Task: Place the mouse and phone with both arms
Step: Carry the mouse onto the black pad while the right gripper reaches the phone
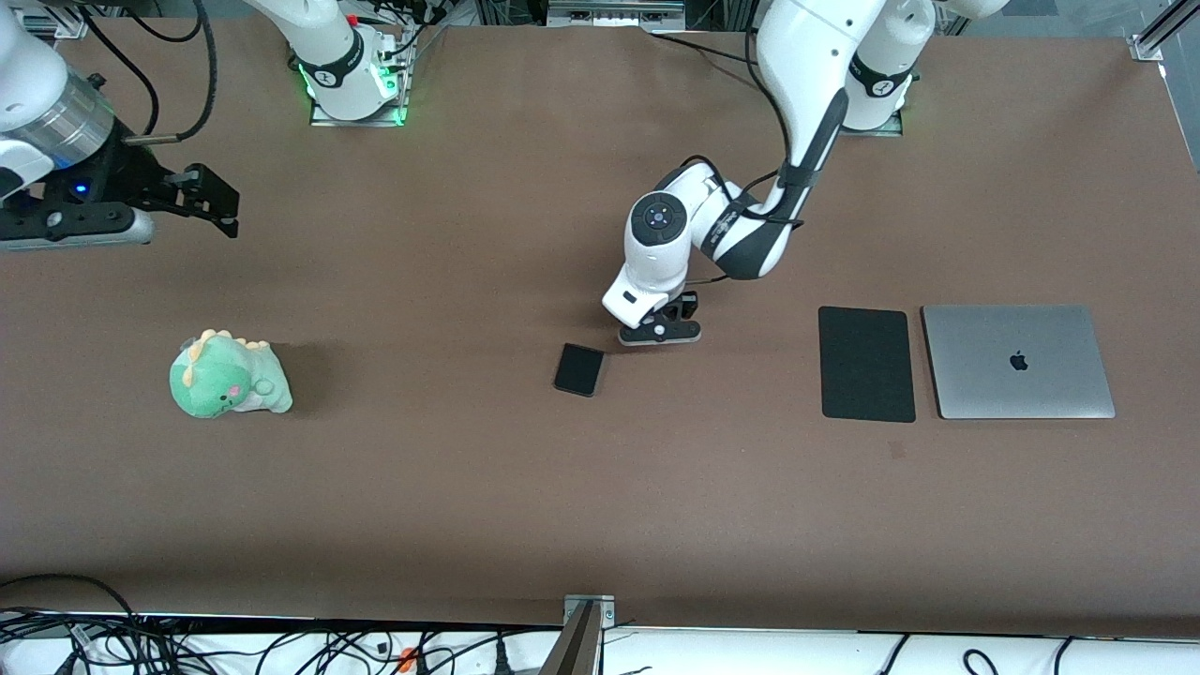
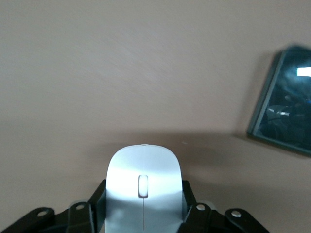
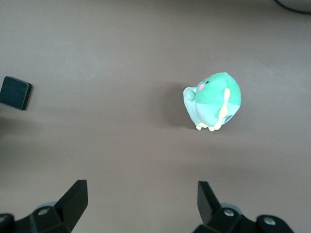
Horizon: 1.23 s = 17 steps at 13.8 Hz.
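The white mouse (image 2: 144,165) sits between the fingers of my left gripper (image 2: 144,194), which is shut on its sides. In the front view the left gripper (image 1: 661,330) is low over the middle of the table and hides the mouse. The black phone (image 1: 578,369) lies flat on the table beside that gripper, a little nearer to the front camera; it also shows in the left wrist view (image 2: 284,107) and the right wrist view (image 3: 15,92). My right gripper (image 1: 217,200) is open and empty, held up over the right arm's end of the table; it also shows in its own wrist view (image 3: 142,194).
A black mouse pad (image 1: 866,364) and a closed silver laptop (image 1: 1018,361) lie side by side toward the left arm's end. A green dinosaur plush (image 1: 228,377) stands toward the right arm's end and shows in the right wrist view (image 3: 214,99).
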Each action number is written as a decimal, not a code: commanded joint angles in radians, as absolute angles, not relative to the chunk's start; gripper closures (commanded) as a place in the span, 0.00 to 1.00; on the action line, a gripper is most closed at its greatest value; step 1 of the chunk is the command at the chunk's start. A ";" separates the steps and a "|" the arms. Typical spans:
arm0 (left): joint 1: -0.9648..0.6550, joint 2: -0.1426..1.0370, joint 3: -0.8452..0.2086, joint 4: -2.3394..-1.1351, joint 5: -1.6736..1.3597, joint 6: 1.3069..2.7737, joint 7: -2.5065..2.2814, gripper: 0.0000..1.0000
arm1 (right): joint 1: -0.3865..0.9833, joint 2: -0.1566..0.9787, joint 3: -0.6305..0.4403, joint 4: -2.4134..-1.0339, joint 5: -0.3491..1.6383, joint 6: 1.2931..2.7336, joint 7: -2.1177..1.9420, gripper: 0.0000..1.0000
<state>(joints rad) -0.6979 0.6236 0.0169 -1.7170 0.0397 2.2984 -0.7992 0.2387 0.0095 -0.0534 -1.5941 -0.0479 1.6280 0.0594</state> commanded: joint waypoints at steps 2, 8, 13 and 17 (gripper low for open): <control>-0.521 0.502 0.015 -1.669 0.063 2.032 -0.526 0.68 | 0.239 0.020 -0.032 -1.586 -0.049 1.609 0.046 0.00; -0.165 0.505 0.015 -1.742 0.064 2.015 -0.060 0.57 | 0.293 0.144 -0.020 -1.608 0.079 1.652 0.142 0.00; -0.095 0.505 0.015 -1.986 0.064 2.382 0.057 0.53 | 0.423 0.308 -0.018 -1.608 0.091 1.827 0.397 0.00; -0.089 0.511 0.015 -2.002 0.063 2.430 0.061 0.00 | 0.535 0.461 -0.018 -1.600 0.091 2.027 0.650 0.00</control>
